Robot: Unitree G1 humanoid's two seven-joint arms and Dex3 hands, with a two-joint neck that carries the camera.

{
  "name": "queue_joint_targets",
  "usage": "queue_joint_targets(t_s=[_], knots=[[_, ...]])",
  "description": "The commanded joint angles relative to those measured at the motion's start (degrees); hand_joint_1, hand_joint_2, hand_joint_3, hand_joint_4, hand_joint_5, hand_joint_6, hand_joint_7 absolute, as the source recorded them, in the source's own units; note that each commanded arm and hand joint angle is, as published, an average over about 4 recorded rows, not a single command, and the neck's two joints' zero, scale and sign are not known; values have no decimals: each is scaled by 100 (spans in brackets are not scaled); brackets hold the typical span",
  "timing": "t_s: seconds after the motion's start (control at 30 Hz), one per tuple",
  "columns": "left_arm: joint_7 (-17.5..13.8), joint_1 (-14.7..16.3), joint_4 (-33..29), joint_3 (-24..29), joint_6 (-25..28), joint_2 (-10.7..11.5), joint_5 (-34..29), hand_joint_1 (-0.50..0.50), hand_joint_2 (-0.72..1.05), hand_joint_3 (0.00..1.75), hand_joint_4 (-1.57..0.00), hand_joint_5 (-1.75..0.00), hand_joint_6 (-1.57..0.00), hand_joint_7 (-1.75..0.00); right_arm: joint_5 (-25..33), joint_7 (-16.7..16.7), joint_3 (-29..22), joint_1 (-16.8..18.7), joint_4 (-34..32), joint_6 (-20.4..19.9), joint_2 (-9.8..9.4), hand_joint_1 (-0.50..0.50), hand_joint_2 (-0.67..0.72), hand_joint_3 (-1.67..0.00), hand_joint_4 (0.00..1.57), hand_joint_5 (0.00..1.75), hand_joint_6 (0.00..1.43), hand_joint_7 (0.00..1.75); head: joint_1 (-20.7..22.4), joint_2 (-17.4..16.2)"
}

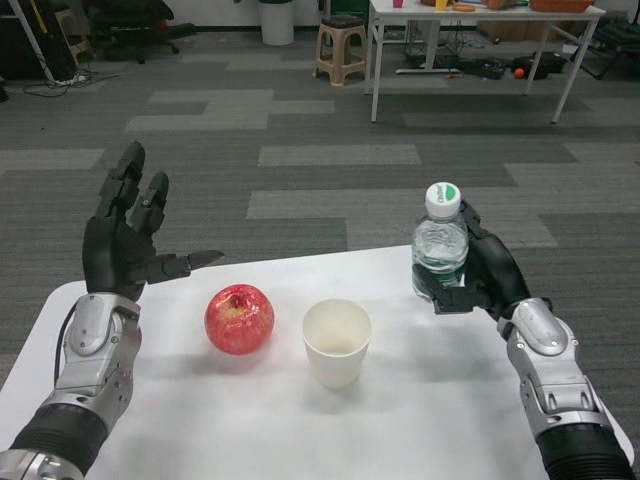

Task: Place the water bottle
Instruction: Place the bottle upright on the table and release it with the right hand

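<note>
A clear water bottle with a white cap stands upright at the table's far right, gripped around its lower half by my right hand. Whether the bottle's base touches the table is hidden by the fingers. My left hand is raised over the table's left side with its fingers spread and nothing in it.
A red apple and a white paper cup sit side by side in the middle of the white table, left of the bottle. Beyond the table lie grey carpet, a stool and another white table.
</note>
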Motion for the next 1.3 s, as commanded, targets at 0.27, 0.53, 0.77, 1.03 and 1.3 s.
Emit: queue_joint_targets(t_s=[0.27, 0.53, 0.77, 1.03, 1.3], knots=[[5, -38, 13, 8, -37, 7, 47, -50, 25, 9, -26, 0, -25, 0, -282, -49, -389, 305, 472, -480, 145, -46, -64, -159, 31, 155, 23, 154, -236, -61], [5, -64, 61, 6, -37, -8, 47, -50, 25, 9, -26, 0, -26, 0, -531, -38, -321, 364, 514, -427, 167, -46, -67, -159, 31, 155, 23, 154, -401, -221], [5, -60, 57, -18, -37, -17, 47, -50, 25, 9, -26, 0, -26, 0, -561, -29, -115, 458, 518, -401, 176, -46, -60, -157, 31, 155, 22, 154, -484, -294], [5, -29, 52, -29, -33, -17, 47, -50, 25, 9, -26, 0, -26, 0, -482, -16, 13, 588, 610, -423, 246, -46, -60, -159, 33, 155, 21, 154, -561, -410], [5, -69, 87, -29, -20, -8, 47, -50, 25, 9, -26, 0, -26, 0, -205, 46, 74, 588, 984, -568, 268, -46, -62, -159, 31, 153, 20, 154, -567, -456]])
